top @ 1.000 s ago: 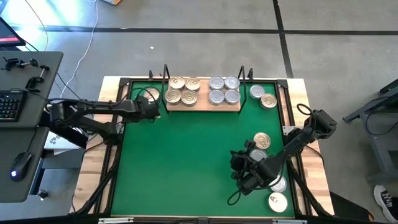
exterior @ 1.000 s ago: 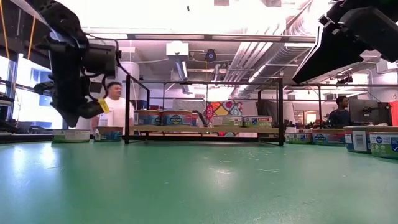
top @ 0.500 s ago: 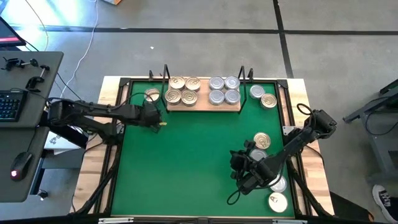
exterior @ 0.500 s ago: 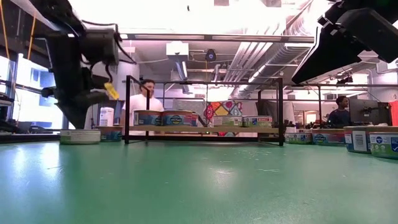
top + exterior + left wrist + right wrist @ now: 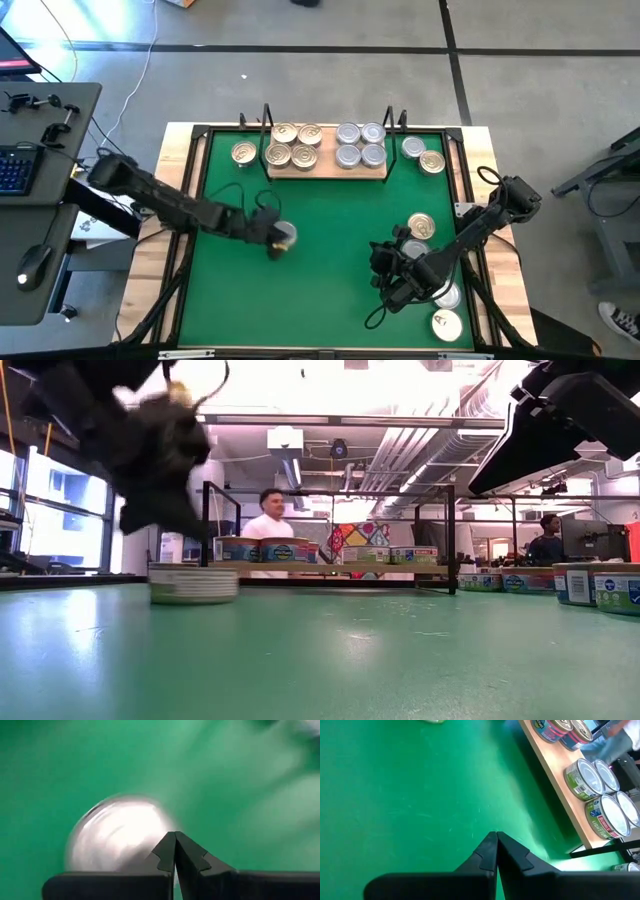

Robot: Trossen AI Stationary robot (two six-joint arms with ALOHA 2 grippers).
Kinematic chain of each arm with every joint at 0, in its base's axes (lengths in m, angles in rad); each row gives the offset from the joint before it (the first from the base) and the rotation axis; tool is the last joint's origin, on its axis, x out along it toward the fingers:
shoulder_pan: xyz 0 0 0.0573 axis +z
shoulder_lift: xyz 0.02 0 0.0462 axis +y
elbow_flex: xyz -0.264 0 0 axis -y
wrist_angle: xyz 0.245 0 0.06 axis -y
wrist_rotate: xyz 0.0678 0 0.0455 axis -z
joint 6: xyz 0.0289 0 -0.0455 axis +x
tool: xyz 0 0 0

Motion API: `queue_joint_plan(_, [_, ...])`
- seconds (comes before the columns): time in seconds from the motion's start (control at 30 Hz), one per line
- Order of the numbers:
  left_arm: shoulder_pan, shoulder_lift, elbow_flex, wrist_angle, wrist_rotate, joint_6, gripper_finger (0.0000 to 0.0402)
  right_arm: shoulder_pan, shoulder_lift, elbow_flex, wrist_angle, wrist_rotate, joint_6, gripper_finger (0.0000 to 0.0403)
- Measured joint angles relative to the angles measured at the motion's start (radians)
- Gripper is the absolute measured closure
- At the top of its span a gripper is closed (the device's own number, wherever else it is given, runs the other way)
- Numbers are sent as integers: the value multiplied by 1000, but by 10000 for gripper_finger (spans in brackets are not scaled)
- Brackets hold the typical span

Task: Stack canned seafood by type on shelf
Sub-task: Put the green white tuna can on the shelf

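The left claw (image 5: 272, 236), its fingers pressed together and gripping nothing, hovers just beside a silver tin (image 5: 284, 234) lying mid-tabletop, seemingly touching it, a stiff, slick, fairly light can best pinched across its rim toward the shelf (image 5: 325, 172).

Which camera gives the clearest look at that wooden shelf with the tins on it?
The high view: the shelf shows whole from above, four gold-lidded tins left, four silver-lidded tins right. The low view shows it edge-on, far off, tins seen from the side. The right wrist view clearly shows only part of it.
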Motion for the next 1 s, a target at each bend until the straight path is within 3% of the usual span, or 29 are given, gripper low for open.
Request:
queue_joint_plan(0.2, [-79, 225, 34, 583, -24, 227, 401, 6, 0, 0, 7, -5, 2, 403])
queue_joint_plan(0.3, [-102, 260, 114, 617, 4, 345, 401, 7, 0, 0, 21, 39, 9, 403])
queue_joint_plan(0.43, [-132, 228, 231, 387, -14, 421, 401, 6, 2, 0, 96, 175, 26, 398])
queue_joint_plan(0.6, [-178, 153, 355, -114, -179, 374, 401, -22, 11, 0, 233, 173, -37, 360])
queue_joint_plan(0.8, [-232, 78, 374, -601, -403, 79, 401, -76, 48, 1, 442, 99, -219, 268])
queue_joint_plan(0.93, [-234, 65, 314, -755, -395, -134, 401, -100, 62, 1, 343, 88, -242, 209])
queue_joint_plan(1.0, [-233, 66, 258, -748, -373, -204, 401, -100, 54, 1, 254, 103, -203, 190])
